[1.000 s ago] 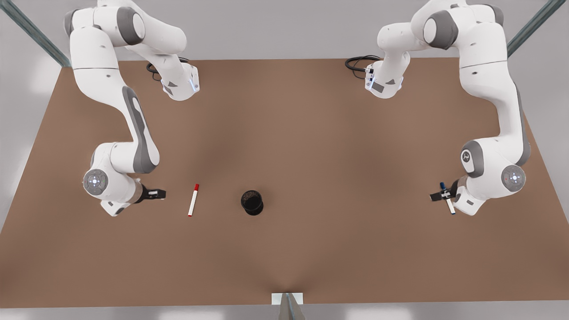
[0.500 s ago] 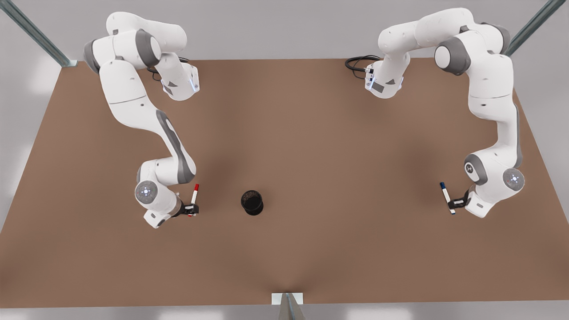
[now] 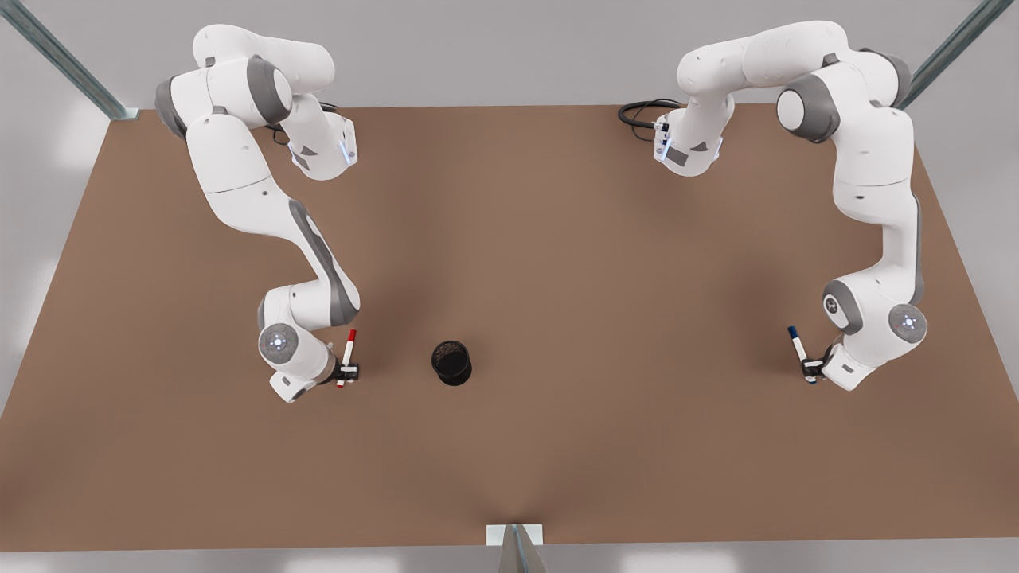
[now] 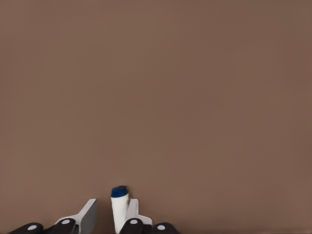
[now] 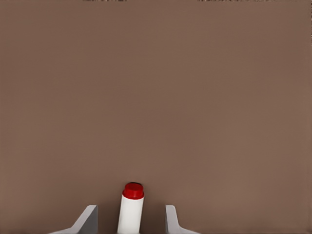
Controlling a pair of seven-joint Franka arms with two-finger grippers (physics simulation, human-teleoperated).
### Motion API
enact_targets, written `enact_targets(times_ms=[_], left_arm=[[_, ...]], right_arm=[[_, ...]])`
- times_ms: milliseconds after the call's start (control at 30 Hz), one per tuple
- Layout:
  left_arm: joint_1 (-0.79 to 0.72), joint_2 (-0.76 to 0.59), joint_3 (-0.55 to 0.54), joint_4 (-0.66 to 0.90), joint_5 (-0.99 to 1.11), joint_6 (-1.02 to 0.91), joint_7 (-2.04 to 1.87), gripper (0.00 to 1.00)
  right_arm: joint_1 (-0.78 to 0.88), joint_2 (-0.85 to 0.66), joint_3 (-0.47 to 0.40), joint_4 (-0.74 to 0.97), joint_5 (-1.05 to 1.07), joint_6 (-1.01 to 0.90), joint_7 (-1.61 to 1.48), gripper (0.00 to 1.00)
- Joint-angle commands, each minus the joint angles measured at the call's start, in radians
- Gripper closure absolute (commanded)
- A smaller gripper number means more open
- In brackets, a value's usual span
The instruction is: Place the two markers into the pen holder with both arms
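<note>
A broad brown table (image 3: 557, 239) carries everything here. Two white arms reach over it from the far edge: the left arm (image 3: 872, 183) stands on the front view's right, the right arm (image 3: 263, 199) on the front view's left. No brand, label or writing can be read on any of them. Between the arms, toward the near edge, the black pen holder (image 3: 451, 362) stands upright on the table, well apart from both grippers. The right gripper (image 3: 347, 371) is down at the red marker (image 3: 346, 358), which lies flat on the table just beside the pen holder's side of that arm; in the right wrist view the red marker (image 5: 130, 208) sits between spread fingers (image 5: 87, 219) with gaps on either side. The left gripper (image 3: 810, 367) is at the blue marker (image 3: 798, 348), also flat on the table; its fingers (image 4: 87, 216) are apart, one touching the blue marker (image 4: 119, 207).
</note>
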Motion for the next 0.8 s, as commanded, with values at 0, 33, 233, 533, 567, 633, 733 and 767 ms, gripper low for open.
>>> enact_targets(times_ms=[0,33,233,533,567,633,733,767], left_arm=[[-0.001,0.001,0.0,0.0,0.002,0.006,0.08,0.56],[0.0,0.0,0.0,0.0,0.0,0.006,0.08,0.61],[-0.001,0.007,0.0,0.0,0.0,0.006,0.08,0.68],[-0.014,-0.011,-0.003,0.005,0.002,-0.006,0.067,0.79],[-0.024,-0.031,-0.003,0.011,0.002,-0.046,0.067,0.79],[-0.029,-0.099,-0.047,0.023,0.002,-0.167,0.021,0.79],[-0.027,-0.276,-0.244,0.028,-0.023,-0.385,-0.113,0.79],[-0.029,-0.339,-0.323,0.031,-0.136,-0.451,-0.116,0.79]], right_arm=[[0.0,-0.001,0.0,-0.001,-0.008,0.001,0.071,0.4],[0.0,0.0,0.0,-0.001,-0.008,-0.001,0.071,0.4],[0.002,0.0,0.0,-0.003,-0.008,-0.001,0.071,0.45],[0.002,0.002,0.0,-0.006,-0.008,-0.001,0.071,0.57],[0.002,0.002,0.0,-0.006,-0.008,-0.001,0.071,0.58],[0.002,0.002,0.002,-0.006,-0.008,-0.001,0.067,0.58],[0.002,0.002,0.0,-0.006,-0.008,-0.002,0.067,0.67],[0.002,0.002,0.002,-0.006,-0.008,-0.002,0.067,0.69]])
